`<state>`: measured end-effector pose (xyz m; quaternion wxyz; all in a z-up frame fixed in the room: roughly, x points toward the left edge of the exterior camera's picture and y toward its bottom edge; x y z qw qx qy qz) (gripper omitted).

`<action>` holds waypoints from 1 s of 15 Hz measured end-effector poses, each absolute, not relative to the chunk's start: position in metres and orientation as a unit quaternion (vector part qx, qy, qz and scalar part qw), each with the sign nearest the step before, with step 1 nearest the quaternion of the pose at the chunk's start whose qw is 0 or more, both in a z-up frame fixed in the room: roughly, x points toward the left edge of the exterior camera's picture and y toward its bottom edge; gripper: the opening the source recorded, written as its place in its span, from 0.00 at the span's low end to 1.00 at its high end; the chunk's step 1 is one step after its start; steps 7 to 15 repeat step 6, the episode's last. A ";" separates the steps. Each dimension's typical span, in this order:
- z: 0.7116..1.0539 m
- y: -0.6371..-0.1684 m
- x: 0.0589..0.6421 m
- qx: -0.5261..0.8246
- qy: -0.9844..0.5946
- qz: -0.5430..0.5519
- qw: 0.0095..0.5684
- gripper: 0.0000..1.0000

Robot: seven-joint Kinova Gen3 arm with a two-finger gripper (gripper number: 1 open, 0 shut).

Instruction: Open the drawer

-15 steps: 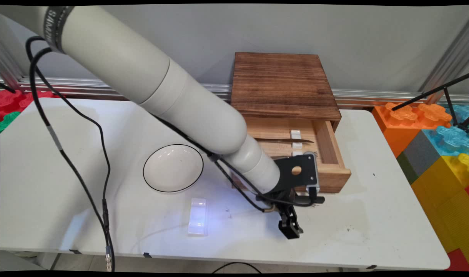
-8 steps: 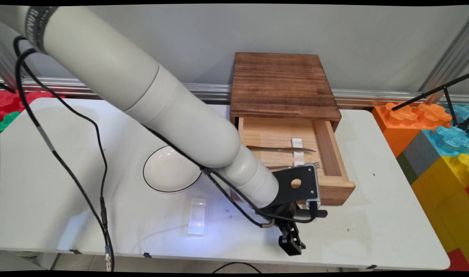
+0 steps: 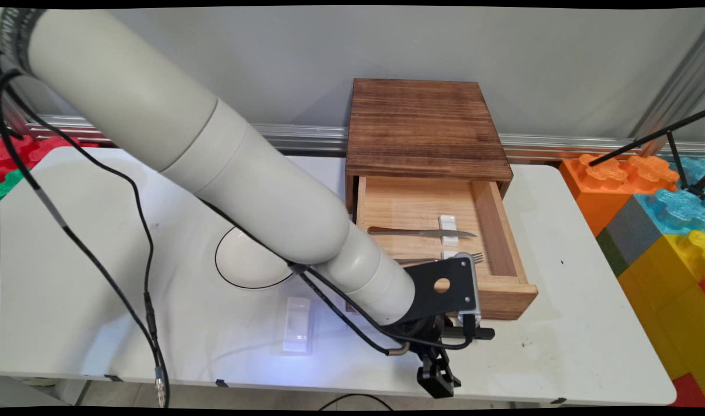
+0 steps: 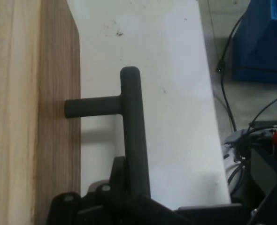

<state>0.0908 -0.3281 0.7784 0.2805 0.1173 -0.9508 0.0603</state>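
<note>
My gripper (image 3: 453,335) is shut on the black T-shaped handle (image 4: 131,117) of a light wooden drawer (image 3: 505,300). In the hand view the handle's bar runs down between the fingers (image 4: 115,180), with the drawer front (image 4: 58,70) at the left. The drawer stands pulled out of a dark wooden box (image 3: 425,124) toward the table's near side. Inside lie a knife (image 3: 422,233) and a fork (image 3: 465,257), each across a small white rest (image 3: 448,222). My wrist hides part of the fork and the drawer's left front corner.
A white bowl with a black rim (image 3: 242,268) sits left of the drawer, partly behind the arm. A small clear block (image 3: 297,323) lies in front of it. The table's near edge (image 3: 503,398) is close below the gripper. Large toy bricks (image 3: 647,208) stand at the right.
The drawer has slid further out toward the near edge, with the gripper on its handle moving the same way. More of the knife and fork shows.
</note>
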 end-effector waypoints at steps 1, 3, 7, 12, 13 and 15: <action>0.780 -0.326 0.091 0.118 -0.950 0.060 0.282 1.00; 0.783 -0.323 0.092 0.119 -0.950 0.061 0.283 1.00; 0.787 -0.319 0.094 0.119 -0.949 0.061 0.286 1.00; 0.787 -0.319 0.094 0.119 -0.949 0.061 0.286 1.00; 0.787 -0.319 0.094 0.119 -0.949 0.061 0.286 1.00; 0.787 -0.319 0.094 0.119 -0.949 0.061 0.286 1.00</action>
